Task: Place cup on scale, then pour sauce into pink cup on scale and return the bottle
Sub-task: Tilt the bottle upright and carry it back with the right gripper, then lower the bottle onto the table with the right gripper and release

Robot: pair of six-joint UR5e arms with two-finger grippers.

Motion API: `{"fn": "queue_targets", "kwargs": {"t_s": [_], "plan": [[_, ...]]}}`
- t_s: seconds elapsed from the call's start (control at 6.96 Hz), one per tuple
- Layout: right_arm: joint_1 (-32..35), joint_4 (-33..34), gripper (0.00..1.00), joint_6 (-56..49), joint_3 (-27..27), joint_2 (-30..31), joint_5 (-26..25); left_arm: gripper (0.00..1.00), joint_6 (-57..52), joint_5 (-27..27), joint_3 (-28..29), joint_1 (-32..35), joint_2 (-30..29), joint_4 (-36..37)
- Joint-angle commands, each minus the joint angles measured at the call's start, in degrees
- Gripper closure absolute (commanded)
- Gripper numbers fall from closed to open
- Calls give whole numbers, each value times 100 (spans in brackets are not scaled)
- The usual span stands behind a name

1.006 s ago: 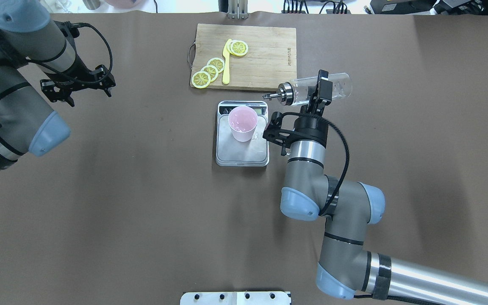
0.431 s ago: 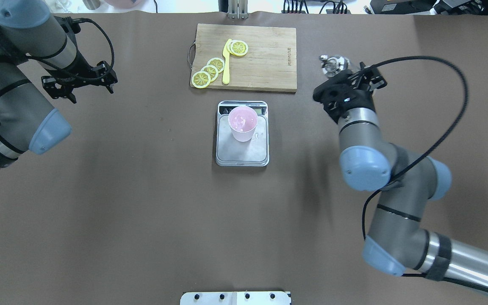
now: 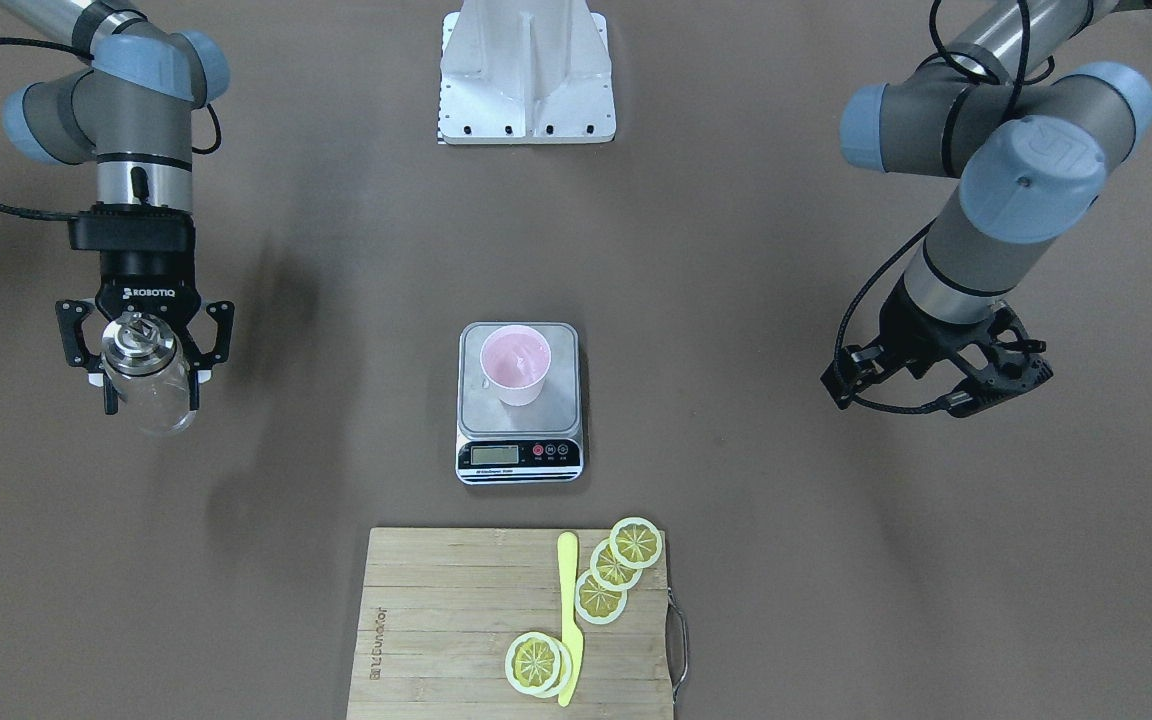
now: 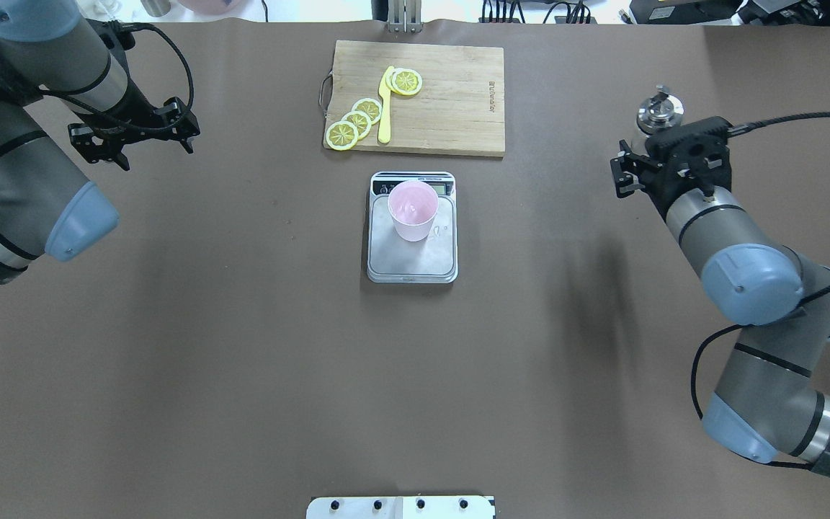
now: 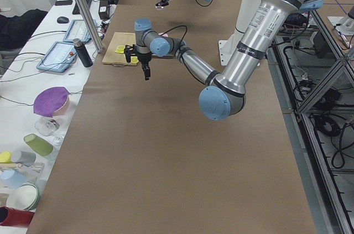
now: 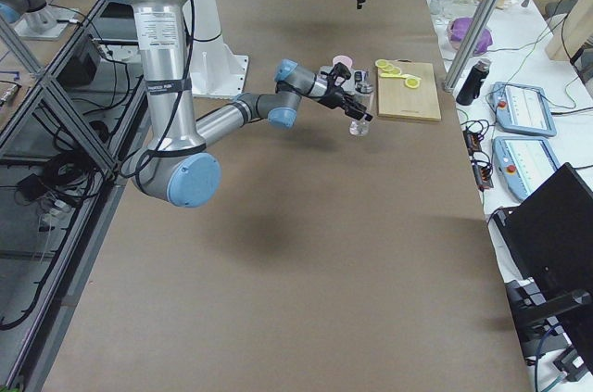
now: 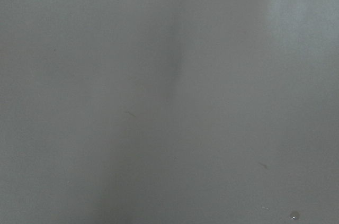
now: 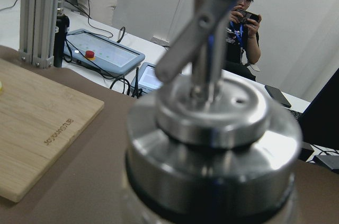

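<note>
Seen from overhead, the left gripper (image 4: 154, 150) hangs above the brown table (image 4: 242, 339) at the far left, jaws spread and holding nothing. Its wrist camera shows only blurred bare surface.

Toward the middle, a wooden cutting board (image 4: 458, 108) lies at the far edge. It carries lemon slices (image 4: 357, 119) and a yellow knife (image 4: 385, 108) laid among them. Just on the robot's side of the board sits the scale (image 4: 415, 259), its display strip turned toward the board. The pink cup (image 4: 413, 209) stands upright on the steel platform, on the half nearer the display and a little left of centre, with bare metal showing in front of it and to its right.

Far to the right, well apart from the scale, the right gripper (image 3: 149, 385) clasps the clear glass bottle (image 3: 150, 408) around its body, fingers pressed to either side. The bottle is upright, with its metal pourer cap (image 8: 212, 128) on top, and that cap fills the right wrist camera. The bottle is level with the near edge of the cutting board and a good way off to its right. The side view places the bottle above the table, with its base clear of the surface. Behind the cap in the wrist view, a person (image 8: 241, 33) stands beyond the table's edge.
</note>
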State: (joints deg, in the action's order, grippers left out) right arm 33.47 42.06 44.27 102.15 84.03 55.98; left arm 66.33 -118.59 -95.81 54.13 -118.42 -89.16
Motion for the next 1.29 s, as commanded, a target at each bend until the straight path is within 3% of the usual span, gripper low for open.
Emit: {"fn": "queue_targets", "kwargs": {"t_s": [0.0, 0.14, 0.43, 1.15], "plan": [[19, -2086, 100, 380, -1094, 192, 62, 1, 3, 20, -7, 1, -6, 4], [37, -2627, 100, 371, -1492, 175, 62, 1, 3, 11, -7, 1, -6, 4], [45, -2598, 100, 380, -1566, 122, 97, 1, 3, 20, 1, 1, -6, 4], [186, -2413, 100, 714, -1821, 113, 826, 1, 3, 37, -7, 1, -6, 4]]}}
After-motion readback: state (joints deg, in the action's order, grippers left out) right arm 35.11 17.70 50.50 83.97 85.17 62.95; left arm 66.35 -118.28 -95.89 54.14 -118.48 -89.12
